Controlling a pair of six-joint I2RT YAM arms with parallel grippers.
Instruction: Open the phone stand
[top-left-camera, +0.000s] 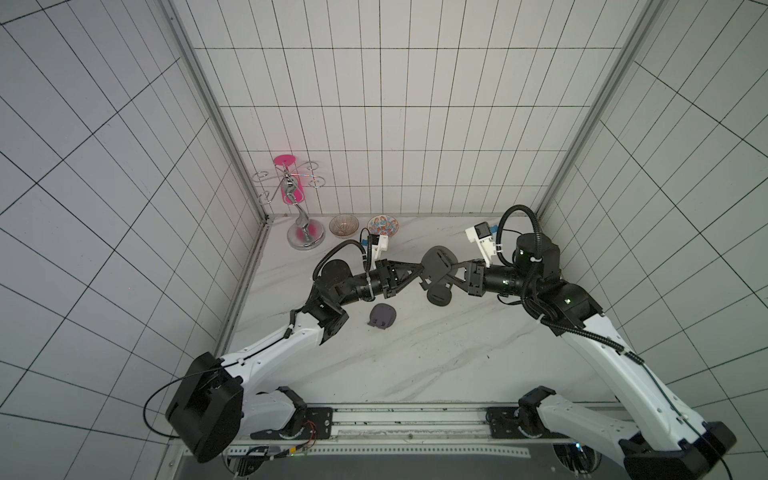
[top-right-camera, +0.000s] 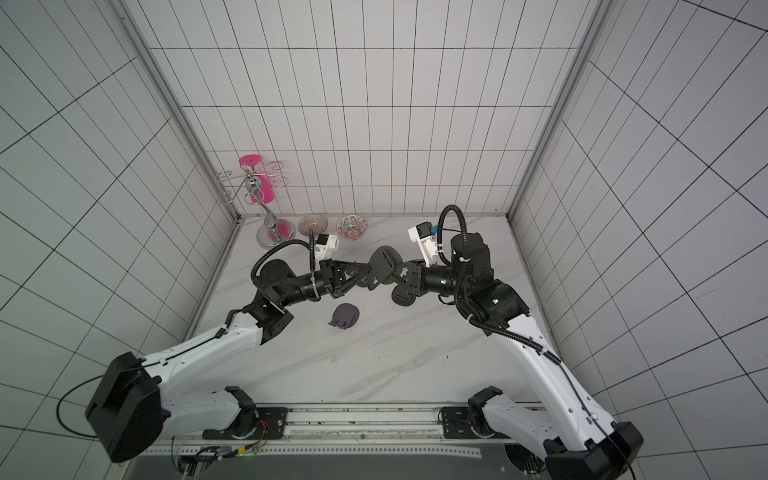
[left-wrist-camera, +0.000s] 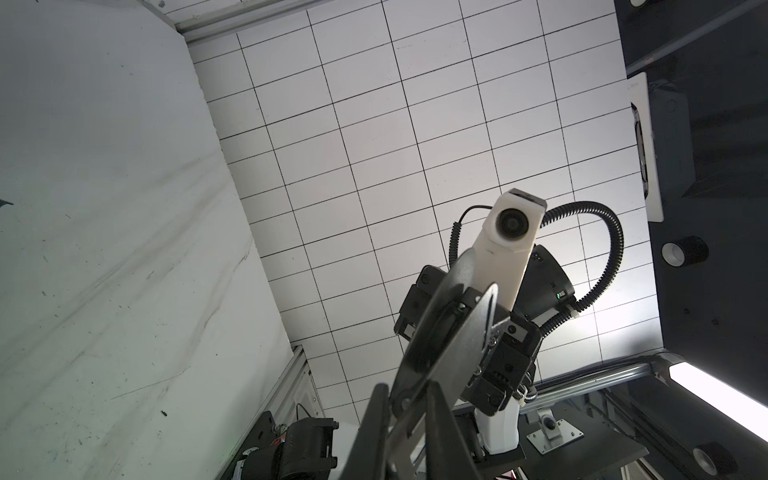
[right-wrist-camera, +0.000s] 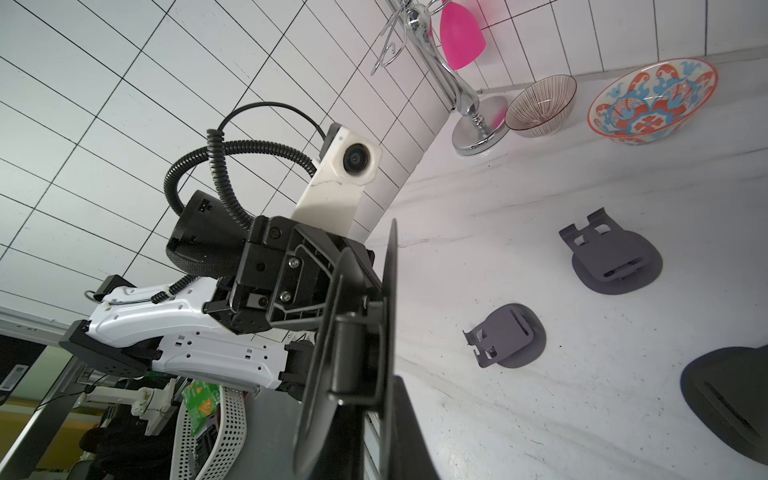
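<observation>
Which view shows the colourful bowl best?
The right wrist view: the colourful bowl is large, its pattern clear. In both top views it is small and distant. The left wrist view misses it.

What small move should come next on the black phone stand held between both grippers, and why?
Probably hold the right gripper steady and swing the left gripper away to spread the plates. Both look clamped on the black two-disc phone stand, held in the air, its two plates at a narrow angle.

Lab booth; tiled panels (top-left-camera: 374, 124); aluminium frame (top-left-camera: 601, 104)
</observation>
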